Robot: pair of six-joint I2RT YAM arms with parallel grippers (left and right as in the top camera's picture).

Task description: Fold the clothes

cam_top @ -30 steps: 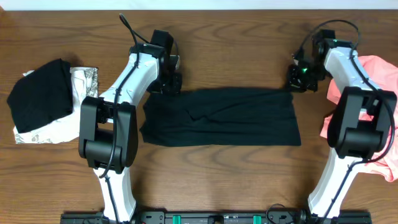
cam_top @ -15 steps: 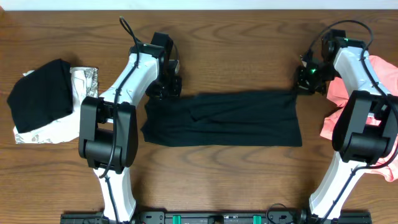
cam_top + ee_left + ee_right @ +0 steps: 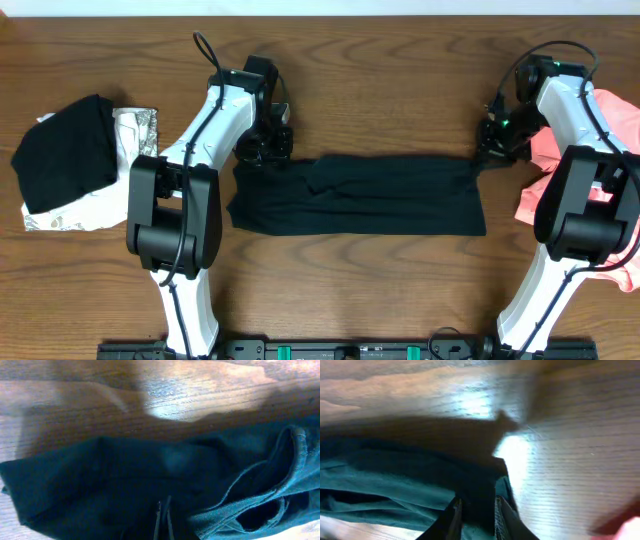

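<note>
A black short-sleeved shirt [image 3: 355, 195] lies folded into a long band across the middle of the wooden table. My left gripper [image 3: 268, 148] is at its far left corner and shut on the fabric. In the left wrist view the thin fingertips [image 3: 162, 520] are pinched together in the dark cloth [image 3: 100, 485]. My right gripper [image 3: 490, 146] is at the far right corner. In the right wrist view its gripper [image 3: 479, 515] is opening, with a bunch of the black cloth [image 3: 395, 485] between the fingers.
At the far left another black garment [image 3: 65, 150] lies on a white grey-patterned one [image 3: 135, 130]. A salmon-pink garment [image 3: 612, 112] lies at the right edge, partly under the right arm. Bare wood [image 3: 380, 90] lies beyond the shirt.
Both grippers have moved toward the near side, carrying the shirt's far edge with them. The band is now narrower. The right gripper also shifted a little to the right.
</note>
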